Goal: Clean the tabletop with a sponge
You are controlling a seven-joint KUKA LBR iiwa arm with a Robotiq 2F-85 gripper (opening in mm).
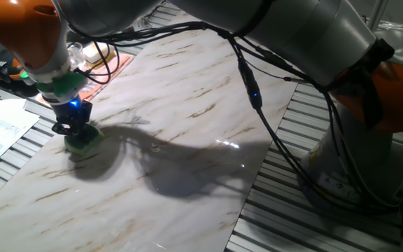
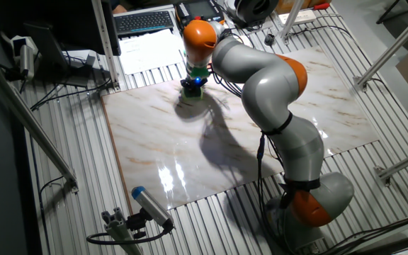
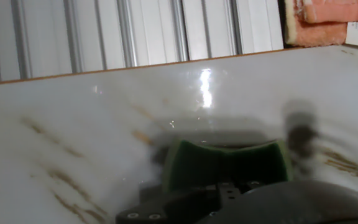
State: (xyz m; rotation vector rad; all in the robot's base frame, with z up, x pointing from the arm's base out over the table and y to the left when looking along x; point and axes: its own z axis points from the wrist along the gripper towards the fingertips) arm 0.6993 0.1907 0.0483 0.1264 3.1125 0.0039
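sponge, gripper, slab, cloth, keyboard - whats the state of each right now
sponge: flat on the tabletop, held from above
gripper: shut on the sponge, pointing down
tabletop: glossy, lamp glare and arm shadow on it
orange cloth: lying off the slab, just past its edge
keyboard: lying behind the tabletop

sponge (image 3: pixel 229 163) top hidden behind gripper (image 3: pixel 229 198), gripper fingertips at the sponge

1. A white marble-look tabletop (image 1: pixel 187 105) with thin brown veins fills most of the frame.
2. Near its left edge, a black gripper (image 1: pixel 75 133) presses down on a small green sponge (image 1: pixel 84 142).
3. The grey and orange arm (image 1: pixel 306 35) stretches overhead, casting a dark shadow (image 1: pixel 180 168).
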